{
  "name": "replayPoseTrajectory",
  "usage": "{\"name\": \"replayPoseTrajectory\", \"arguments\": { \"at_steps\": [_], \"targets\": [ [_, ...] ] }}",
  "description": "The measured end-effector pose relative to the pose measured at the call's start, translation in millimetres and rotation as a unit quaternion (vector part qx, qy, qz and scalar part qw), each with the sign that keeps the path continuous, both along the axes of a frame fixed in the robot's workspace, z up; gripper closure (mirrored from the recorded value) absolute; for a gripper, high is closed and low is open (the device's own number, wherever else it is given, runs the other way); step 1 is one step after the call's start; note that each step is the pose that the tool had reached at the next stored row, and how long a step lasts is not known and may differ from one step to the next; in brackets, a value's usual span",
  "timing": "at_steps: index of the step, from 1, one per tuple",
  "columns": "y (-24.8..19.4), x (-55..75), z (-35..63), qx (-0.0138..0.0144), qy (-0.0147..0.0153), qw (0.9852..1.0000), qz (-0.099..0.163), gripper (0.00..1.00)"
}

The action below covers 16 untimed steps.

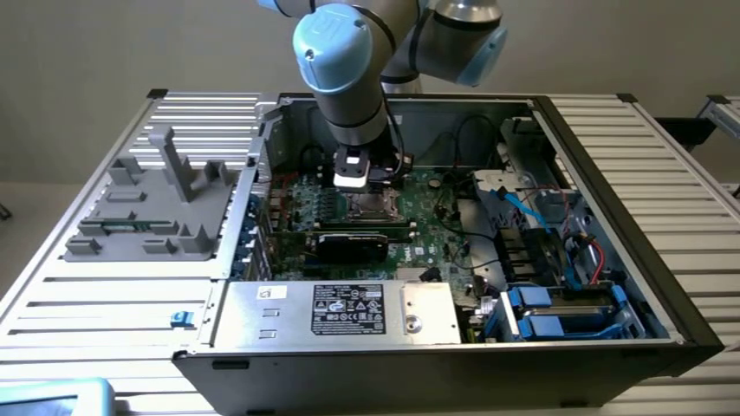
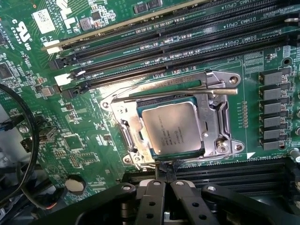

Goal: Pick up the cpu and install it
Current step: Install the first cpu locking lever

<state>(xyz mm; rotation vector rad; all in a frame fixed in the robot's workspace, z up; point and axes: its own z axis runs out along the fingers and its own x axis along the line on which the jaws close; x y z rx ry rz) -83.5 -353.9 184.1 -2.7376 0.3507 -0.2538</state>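
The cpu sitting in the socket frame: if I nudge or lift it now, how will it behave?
The cpu looks like a thin, flat, rigid plate, so probably light and unbending. Its smooth metal top seems slippery, leaving only thin edges to grip. Lying flat inside the socket frame, it likely won't slide sideways or tip; the gripper is shut just beside it.

The cpu (image 2: 172, 128), a small flat square chip with a shiny silver metal top and a thin tan-green rim, lies flat and face up inside the socket frame (image 2: 213, 140) on the green motherboard (image 2: 84, 145). Faint printed lettering runs across its lid. It sits squarely within the metal frame, edges parallel to the frame's sides. In the exterior view it shows as a small pale square (image 1: 373, 206) deep in the open computer case (image 1: 601, 173).
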Motion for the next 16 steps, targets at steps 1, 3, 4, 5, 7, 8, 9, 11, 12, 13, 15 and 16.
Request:
{"name": "replayPoseTrajectory", "arguments": {
  "at_steps": [1, 3, 4, 5, 7, 8, 9, 11, 12, 13, 15, 16],
  "targets": [
    [0.2, 0.0, 0.0, 0.0003, 0.0, 1.0, 0.0, 0.89],
    [0.4, 0.0, 0.0, 0.0009, 0.0, 1.0, 0.0, 0.89],
    [0.4, 0.0, 0.0, 0.0012, 0.0, 1.0, 0.0, 0.89],
    [0.5, 0.0, 0.0, 0.0014, 0.0, 1.0, 0.0, 0.89],
    [0.7, 0.0, 0.0, 0.0022, 0.0, 1.0, 0.0, 0.89],
    [0.8, 0.0, 0.0, 0.0025, 0.0, 1.0, 0.0, 0.89],
    [0.9, 0.0, 0.0, 0.0028, 0.0, 1.0, 0.0, 0.89],
    [0.9, 0.0, 0.4, 0.003, 0.0, 1.0, 0.0, 0.89],
    [1.0, 0.1, 1.5, 0.0033, -0.0002, 1.0, 0.0, 0.89],
    [1.3, 0.2, 3.7, 0.0039, -0.0006, 1.0, 0.0, 0.89],
    [1.1, 0.1, 11.1, 0.0033, 0.0001, 1.0, 0.0, 0.89],
    [1.0, 0.0, 15.4, 0.0032, 0.0003, 1.0, 0.0, 0.89]
  ]
}}
